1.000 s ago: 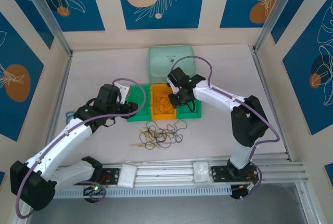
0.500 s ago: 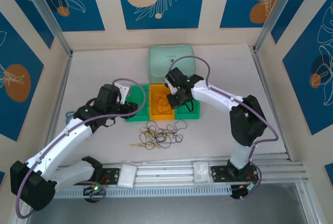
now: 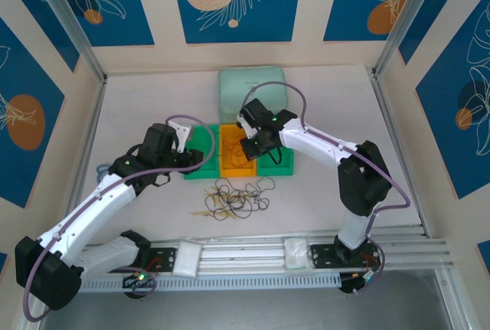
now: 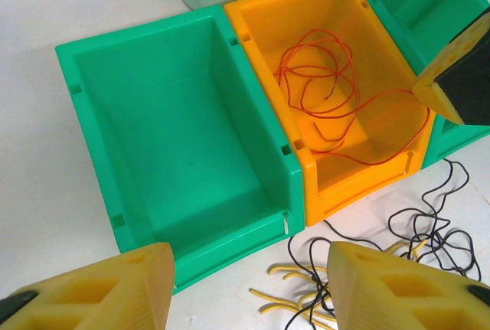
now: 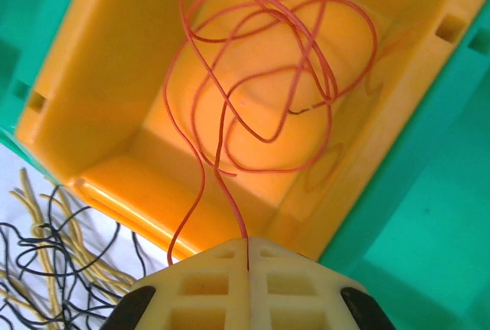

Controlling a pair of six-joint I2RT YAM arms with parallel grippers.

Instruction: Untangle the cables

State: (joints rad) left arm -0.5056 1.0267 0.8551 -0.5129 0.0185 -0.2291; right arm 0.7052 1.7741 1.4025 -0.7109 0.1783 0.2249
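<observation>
Hard to see: from above, the right gripper (image 3: 249, 147) covers part of the orange bin (image 3: 232, 165). The left gripper (image 3: 197, 159) hides some of the left green bin (image 3: 208, 137). Neither grip can be read from up there.
Right gripper: its wrist camera shows the pale ribbed pads (image 5: 207, 299) pressed together, with a strand of the red cable (image 5: 268, 62) pinched in the seam. The fingers run off the lower edge.
Left gripper: its fingers are spread wide with nothing between them, and it hovers before the left green bin's front wall. Only the yellow tips are in frame.
Red cable: thin and loosely looped on the orange bin's floor, climbing toward its front wall and into the pads.
Black cables (image 4: 421, 223): a tangle on the table (image 3: 321, 93) just before the bins' front walls, mixed with yellow cables (image 4: 298, 284).
Left wrist alone: one right-gripper finger shows by the orange bin's right front corner.
Bins: smooth moulded plastic, open-topped, with slotted rims. They touch side by side, the right green bin (image 3: 277, 165) last.
Pale box (image 3: 251, 89): soft green with rounded corners, just behind the bins.
</observation>
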